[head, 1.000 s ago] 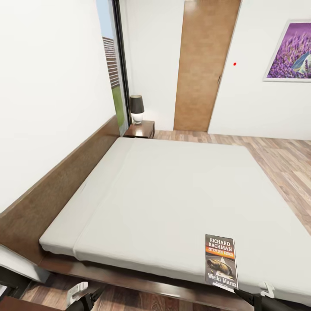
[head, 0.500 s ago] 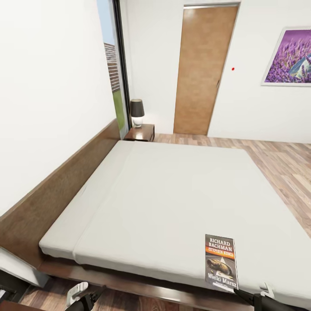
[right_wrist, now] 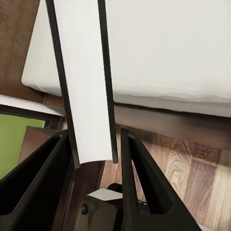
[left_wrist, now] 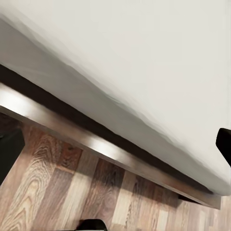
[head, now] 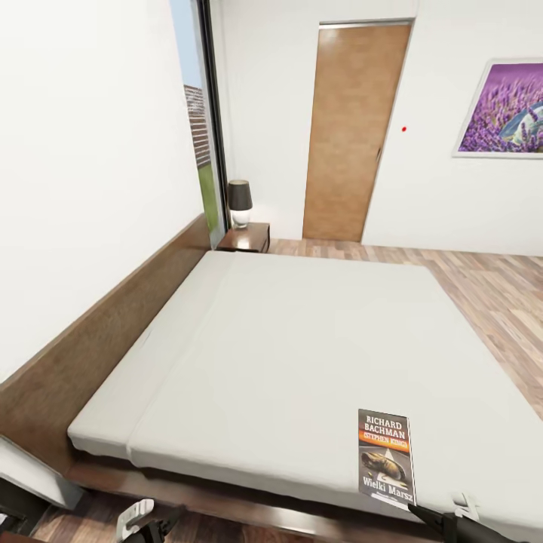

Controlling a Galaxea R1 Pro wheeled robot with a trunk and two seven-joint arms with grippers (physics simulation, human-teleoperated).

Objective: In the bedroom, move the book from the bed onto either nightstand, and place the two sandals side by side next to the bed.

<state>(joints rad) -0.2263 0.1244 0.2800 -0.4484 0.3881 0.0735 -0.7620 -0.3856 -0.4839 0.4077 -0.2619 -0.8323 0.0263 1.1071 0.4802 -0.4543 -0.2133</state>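
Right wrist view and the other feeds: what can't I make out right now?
- Right gripper, right wrist view: the white slab between its fingers is clear enough: it is the book, and it is clamped.
- Left gripper, head view: cut off by the bottom edge, so open or shut is unclear.
- Nightstand, head view: far and small, with the lamp hiding part of its top.

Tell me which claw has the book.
The right claw: the book stands gripped between its fingers by the lower edge. The left claw hangs open and empty above the floor beside the bed.
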